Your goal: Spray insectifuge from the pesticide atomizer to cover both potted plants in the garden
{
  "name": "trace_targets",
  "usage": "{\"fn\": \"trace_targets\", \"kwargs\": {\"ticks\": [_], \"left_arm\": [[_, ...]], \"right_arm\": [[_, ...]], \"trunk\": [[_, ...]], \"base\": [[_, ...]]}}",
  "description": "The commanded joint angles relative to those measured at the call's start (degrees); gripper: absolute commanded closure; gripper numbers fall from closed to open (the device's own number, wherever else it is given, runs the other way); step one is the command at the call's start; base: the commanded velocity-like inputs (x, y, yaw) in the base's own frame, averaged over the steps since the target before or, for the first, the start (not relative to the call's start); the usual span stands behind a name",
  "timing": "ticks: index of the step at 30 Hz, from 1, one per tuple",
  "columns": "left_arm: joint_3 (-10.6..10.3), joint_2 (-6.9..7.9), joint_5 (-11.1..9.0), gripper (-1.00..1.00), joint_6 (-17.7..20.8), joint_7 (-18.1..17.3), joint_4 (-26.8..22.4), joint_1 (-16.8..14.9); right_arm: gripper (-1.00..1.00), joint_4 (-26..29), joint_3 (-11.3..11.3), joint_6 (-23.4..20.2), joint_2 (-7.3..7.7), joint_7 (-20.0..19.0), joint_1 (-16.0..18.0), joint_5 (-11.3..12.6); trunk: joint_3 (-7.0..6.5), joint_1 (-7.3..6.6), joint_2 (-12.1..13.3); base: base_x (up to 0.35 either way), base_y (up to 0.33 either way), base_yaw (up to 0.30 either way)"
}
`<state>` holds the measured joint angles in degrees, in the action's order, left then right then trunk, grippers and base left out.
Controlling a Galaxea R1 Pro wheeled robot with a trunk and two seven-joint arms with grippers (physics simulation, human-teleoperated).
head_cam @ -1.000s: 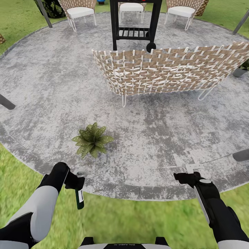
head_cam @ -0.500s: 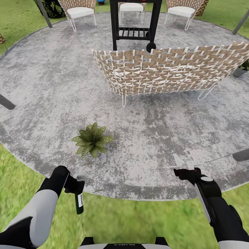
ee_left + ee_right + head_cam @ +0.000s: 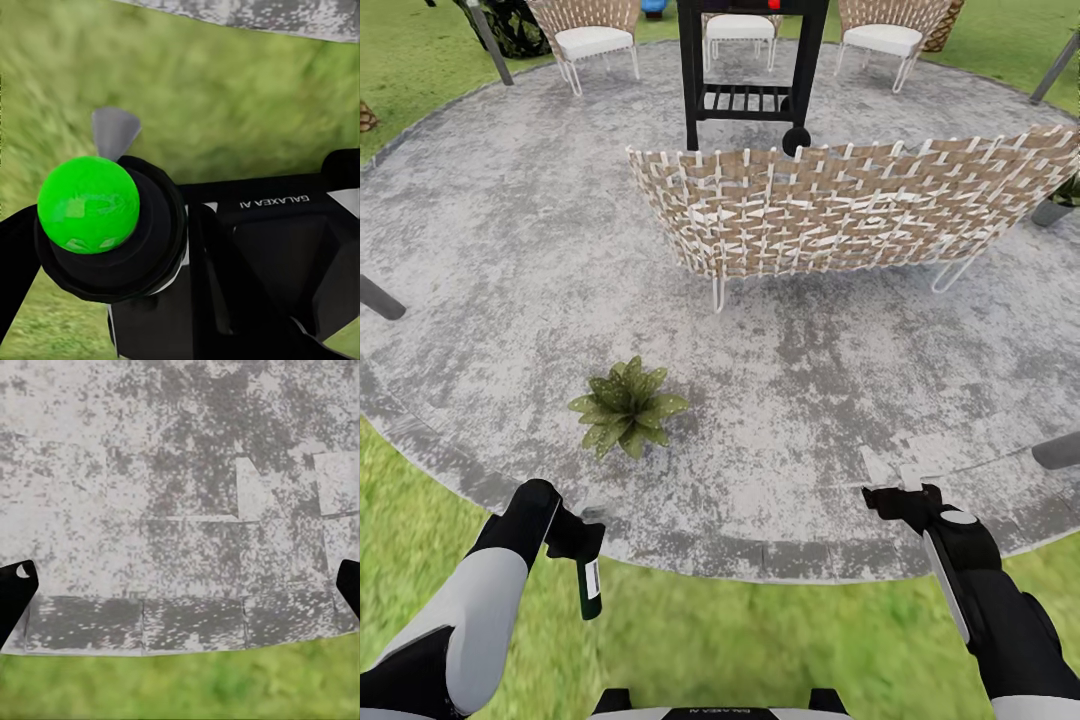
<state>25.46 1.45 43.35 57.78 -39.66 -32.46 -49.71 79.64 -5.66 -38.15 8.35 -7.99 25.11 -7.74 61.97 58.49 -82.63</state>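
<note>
My left gripper (image 3: 581, 541) is shut on the pesticide atomizer (image 3: 591, 588), a slim dark green bottle with a white label that hangs down over the lawn (image 3: 760, 640) just off the patio's rim. In the left wrist view the atomizer (image 3: 90, 206) shows end-on, a bright green round part in a black collar. One potted plant (image 3: 627, 405) stands on the stone patio (image 3: 840, 380), ahead of the left gripper and a little to its right. Another potted plant (image 3: 1065, 197) peeks out at the far right behind the wicker sofa. My right gripper (image 3: 884, 497) is open and holds nothing, its fingertips wide apart over the patio rim (image 3: 187, 622).
A long wicker sofa (image 3: 840, 210) stands across the patio's middle with its back toward me. Behind it are a black grill (image 3: 745, 95) and white-cushioned wicker chairs (image 3: 590, 35). Grey posts (image 3: 380, 298) jut in at both side edges. Open paving lies between me and the sofa.
My left gripper and the atomizer have dropped slightly lower and the right gripper has risen a touch. The whole picture shifted a little, so the camera moved.
</note>
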Motion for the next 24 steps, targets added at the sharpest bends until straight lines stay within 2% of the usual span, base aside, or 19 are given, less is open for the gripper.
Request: {"fn": "trace_targets", "kwargs": {"ticks": [1,13,24], "left_arm": [[0.29,-0.04,0.62,1.0,0.14,-0.54,-0.06,-0.04],[0.29,-0.13,0.65,1.0,0.13,-0.51,-0.06,-0.01],[0.26,-0.14,0.66,1.0,0.13,-0.51,-0.06,-0.02]], "right_arm": [[-1.0,0.08,-0.06,-0.26,0.0,-0.53,0.02,-0.61],[-1.0,0.08,-0.06,-0.26,0.0,-0.53,0.02,-0.61],[-1.0,0.05,-0.06,-0.26,0.0,-0.53,0.02,-0.61]], "trunk": [[-0.06,0.0,-0.02],[-1.15,0.0,-0.02],[-4.13,-2.42,4.39]], "base": [[0.0,0.0,0.0],[0.0,0.0,0.0],[0.0,0.0,0.0]]}}
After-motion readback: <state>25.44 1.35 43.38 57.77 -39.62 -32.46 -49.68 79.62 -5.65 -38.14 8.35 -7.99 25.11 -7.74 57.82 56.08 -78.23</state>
